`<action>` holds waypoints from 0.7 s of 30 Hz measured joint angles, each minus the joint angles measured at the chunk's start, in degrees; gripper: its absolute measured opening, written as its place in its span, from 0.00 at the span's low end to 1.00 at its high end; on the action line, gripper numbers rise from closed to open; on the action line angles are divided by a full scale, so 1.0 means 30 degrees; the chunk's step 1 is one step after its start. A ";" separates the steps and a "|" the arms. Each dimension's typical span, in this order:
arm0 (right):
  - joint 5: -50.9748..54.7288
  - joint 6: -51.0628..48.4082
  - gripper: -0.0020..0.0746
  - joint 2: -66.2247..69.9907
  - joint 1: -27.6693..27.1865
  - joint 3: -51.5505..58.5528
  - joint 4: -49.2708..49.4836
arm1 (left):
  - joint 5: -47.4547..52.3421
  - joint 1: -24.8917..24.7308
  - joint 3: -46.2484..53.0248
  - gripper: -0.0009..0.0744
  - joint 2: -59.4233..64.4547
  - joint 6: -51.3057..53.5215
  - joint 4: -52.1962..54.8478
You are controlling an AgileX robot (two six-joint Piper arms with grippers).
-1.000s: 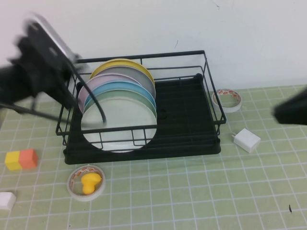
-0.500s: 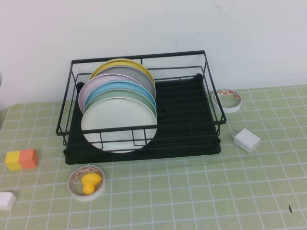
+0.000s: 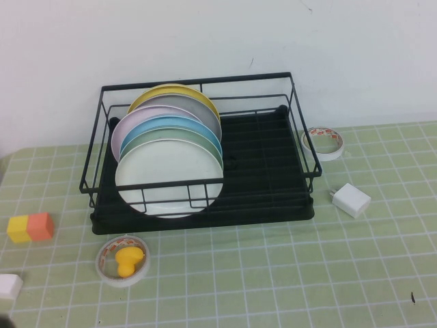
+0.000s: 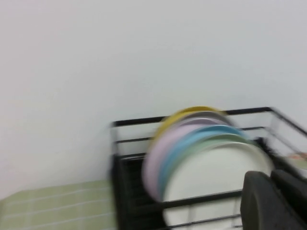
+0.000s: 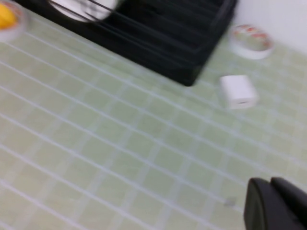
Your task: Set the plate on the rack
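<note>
Only a bit of my left arm is showing in the high view, at the bottom left corner. My left gripper (image 4: 276,201) is appearing only as dark finger ends at the corner of its own wrist view, raised and facing forward. My right gripper (image 5: 273,203) is likewise showing just dark tips, hanging above the table and looking down.

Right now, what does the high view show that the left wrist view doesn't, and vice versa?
Only the high view: the whole rack with its tray base, two tape rolls, the near one holding a yellow piece, a white charger, yellow and orange blocks, and a white object at the left edge. A sliver of the left arm shows at the bottom left corner.

Only the left wrist view: the left gripper, a dark shape near the rack. The right gripper appears only in its own view, over the mat.

Both: the plates standing in the rack, the white plate frontmost.
</note>
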 joint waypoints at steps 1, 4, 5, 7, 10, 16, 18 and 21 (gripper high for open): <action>0.0086 -0.0005 0.03 -0.0030 0.0000 0.0270 0.0677 | 0.0451 0.0000 0.0407 0.01 -0.0399 0.0000 0.0008; 0.0358 -0.0070 0.03 -0.0064 0.0000 0.0710 0.2030 | 0.1324 0.0000 0.1379 0.01 -0.1655 0.0000 0.0142; 0.0410 -0.0113 0.03 -0.0047 0.0000 0.0809 0.2222 | 0.1419 0.0000 0.1678 0.01 -0.1941 0.0000 0.0171; 0.0410 -0.0150 0.03 -0.0047 0.0000 0.0830 0.2405 | 0.1469 0.0000 0.2110 0.01 -0.2240 0.0000 0.0213; 0.0410 -0.0256 0.03 -0.0047 0.0000 0.0830 0.2541 | 0.1557 0.0000 0.2670 0.01 -0.2355 0.0000 0.0213; 0.0410 -0.0324 0.03 -0.0047 0.0000 0.0847 0.2616 | 0.1593 -0.0262 0.3284 0.01 -0.2355 0.0000 0.0213; 0.0410 -0.0324 0.03 -0.0047 0.0000 0.0847 0.2616 | 0.1593 -0.0425 0.3365 0.01 -0.2355 0.0000 0.0213; 0.0410 -0.0324 0.03 -0.0047 0.0000 0.0876 0.2628 | 0.1628 -0.0451 0.3365 0.01 -0.2355 0.0000 0.0213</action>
